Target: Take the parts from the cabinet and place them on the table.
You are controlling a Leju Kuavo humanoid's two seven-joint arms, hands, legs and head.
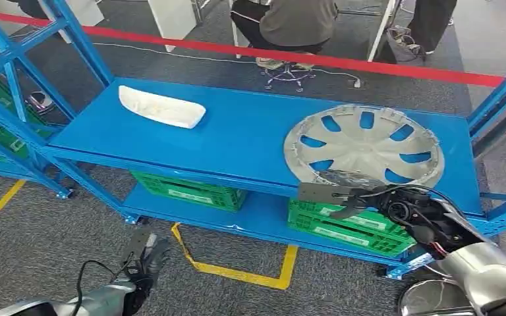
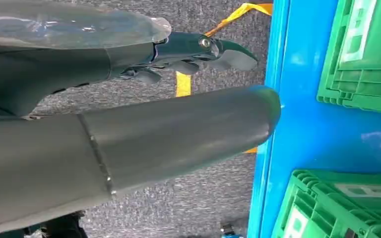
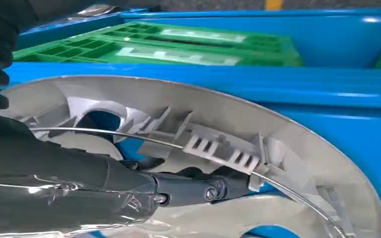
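A silver hubcap (image 1: 364, 146) lies face down at the right end of the blue rack's top shelf (image 1: 244, 135). My right hand (image 1: 344, 195) is at its near rim, which juts over the shelf's front edge. In the right wrist view the dark fingers (image 3: 203, 189) reach over the hubcap's ribbed back (image 3: 218, 144) and grip the rim. A white curved part (image 1: 161, 108) rests on the shelf's left end. My left hand (image 1: 147, 255) hangs low over the floor in front of the rack, fingers (image 2: 203, 52) apart and holding nothing.
Two green crates (image 1: 188, 191) (image 1: 349, 227) sit on the lower shelf. Another blue rack (image 1: 0, 112) stands at the left. Yellow tape (image 1: 237, 273) marks the grey floor. Behind a red line (image 1: 237, 49), a person sits on a stool (image 1: 290, 26).
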